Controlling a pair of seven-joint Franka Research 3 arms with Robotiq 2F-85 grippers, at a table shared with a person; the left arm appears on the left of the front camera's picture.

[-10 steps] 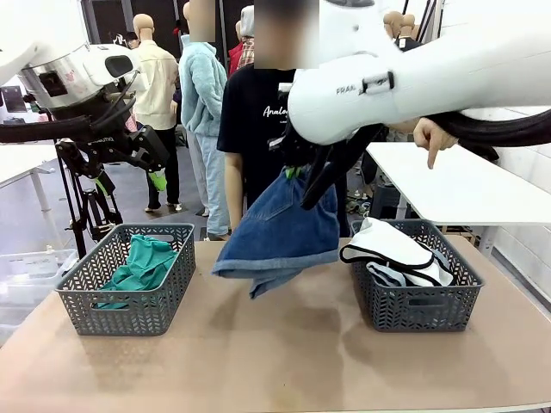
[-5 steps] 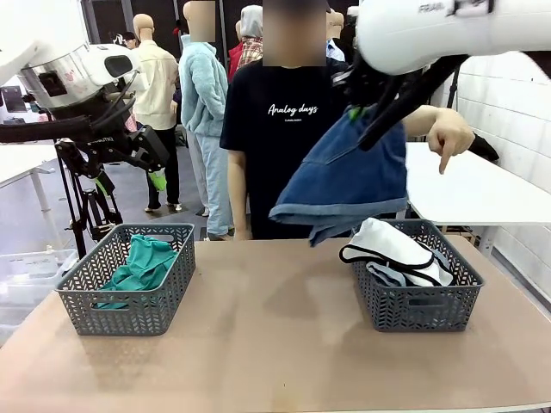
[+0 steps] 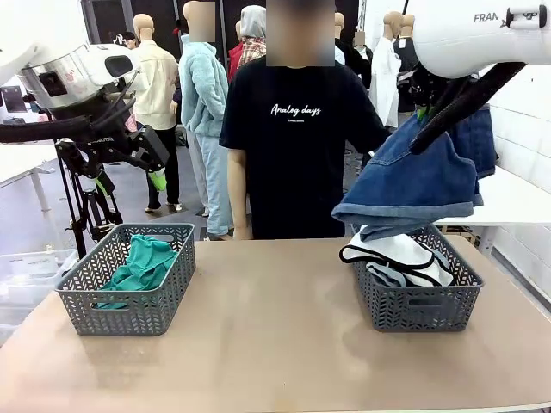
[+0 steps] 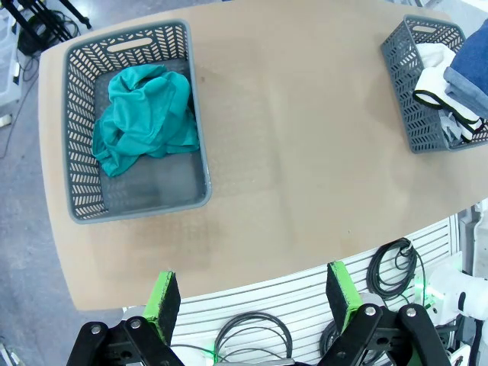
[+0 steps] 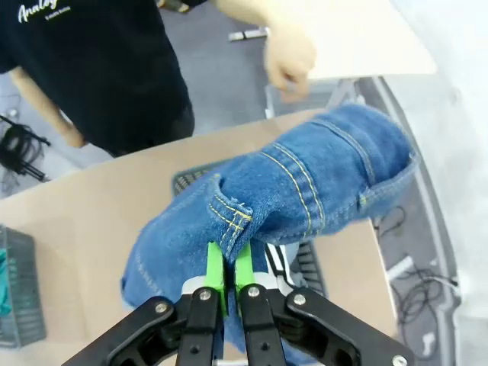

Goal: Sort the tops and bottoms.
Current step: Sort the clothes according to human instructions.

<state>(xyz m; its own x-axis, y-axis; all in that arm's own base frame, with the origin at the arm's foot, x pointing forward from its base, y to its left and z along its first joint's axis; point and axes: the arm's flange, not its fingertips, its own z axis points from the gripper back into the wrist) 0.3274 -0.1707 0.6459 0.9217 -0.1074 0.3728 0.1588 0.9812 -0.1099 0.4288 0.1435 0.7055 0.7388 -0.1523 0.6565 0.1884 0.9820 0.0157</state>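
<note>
With our right gripper [image 5: 228, 263] pinched on the denim shorts [image 3: 411, 179] hanging just above the right basket [image 3: 417, 303], we should lower them onto the white shorts [image 3: 394, 250] before letting go, while our left gripper [image 4: 252, 299] waits open.

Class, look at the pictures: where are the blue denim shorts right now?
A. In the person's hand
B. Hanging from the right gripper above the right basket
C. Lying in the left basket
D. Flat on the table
B: the right gripper pinches the blue denim shorts, which hang over the right basket.
</note>
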